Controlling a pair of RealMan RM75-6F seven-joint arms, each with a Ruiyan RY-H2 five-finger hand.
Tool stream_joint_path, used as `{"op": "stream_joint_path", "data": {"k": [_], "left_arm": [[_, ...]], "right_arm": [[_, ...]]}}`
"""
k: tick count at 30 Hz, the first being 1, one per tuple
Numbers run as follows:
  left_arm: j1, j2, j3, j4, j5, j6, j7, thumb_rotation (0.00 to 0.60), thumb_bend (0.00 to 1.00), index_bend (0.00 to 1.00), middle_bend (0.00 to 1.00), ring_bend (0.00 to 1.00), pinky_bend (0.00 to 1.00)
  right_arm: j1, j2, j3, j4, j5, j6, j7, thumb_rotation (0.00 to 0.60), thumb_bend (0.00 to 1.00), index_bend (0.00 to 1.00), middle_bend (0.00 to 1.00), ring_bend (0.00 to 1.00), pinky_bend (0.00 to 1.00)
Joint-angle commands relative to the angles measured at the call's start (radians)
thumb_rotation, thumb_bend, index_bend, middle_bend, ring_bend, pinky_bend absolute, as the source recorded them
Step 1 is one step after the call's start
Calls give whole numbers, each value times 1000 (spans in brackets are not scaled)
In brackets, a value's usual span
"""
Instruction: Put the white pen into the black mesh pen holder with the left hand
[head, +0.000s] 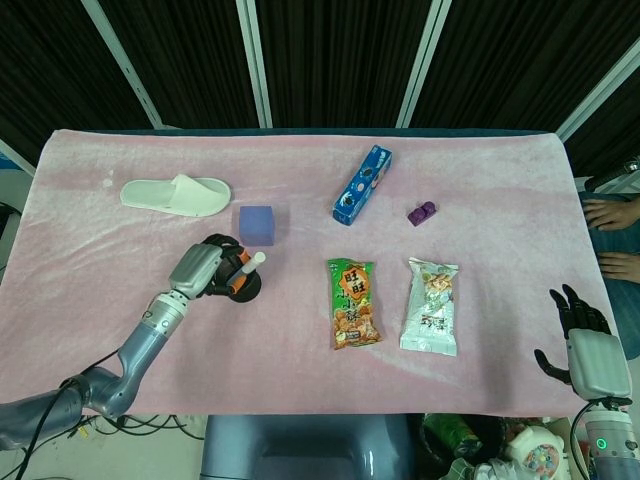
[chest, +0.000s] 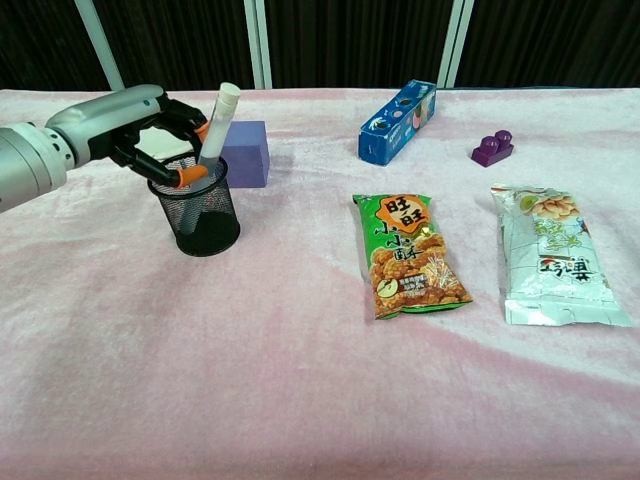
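Clearly the pink cloth surface (chest: 300, 400) carries much clutter, but only the black mesh pen holder (chest: 197, 207) matters now: the white pen (chest: 217, 128) already stands in it, lower end inside, top leaning right over the rim. The left robot hand (chest: 150, 125) pinches the pen at the rim between orange-tipped fingers (chest: 186, 175). Judged from this, releasing well means spreading gently and lifting away without nudging the light holder. The right robot hand (head: 585, 340) hangs spread, idle.

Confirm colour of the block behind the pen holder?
Purple-blue block, plain on every visible face; clearest in the chest view.
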Motion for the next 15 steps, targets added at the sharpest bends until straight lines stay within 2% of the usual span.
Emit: {"op": "stream_joint_path", "data": {"k": [1,8,15], "left_arm": [[0,0,-1,-3,0,2,2,600,440,579,571,212,173],[4,16,-6,-30,5,14,-2,600,440,579,571,212,173],[17,69,-19,-108,47,79,-28,600,439,579,571,212,173]], "right_arm": [[0,0,0,0,-1,0,0,600,190,0,0,104,126],[0,0,-1,0,-2,0,-1,600,190,0,0,104,126],[0,-1,-2,1,-2,0,-4,600,190,0,0,105,126]]}}
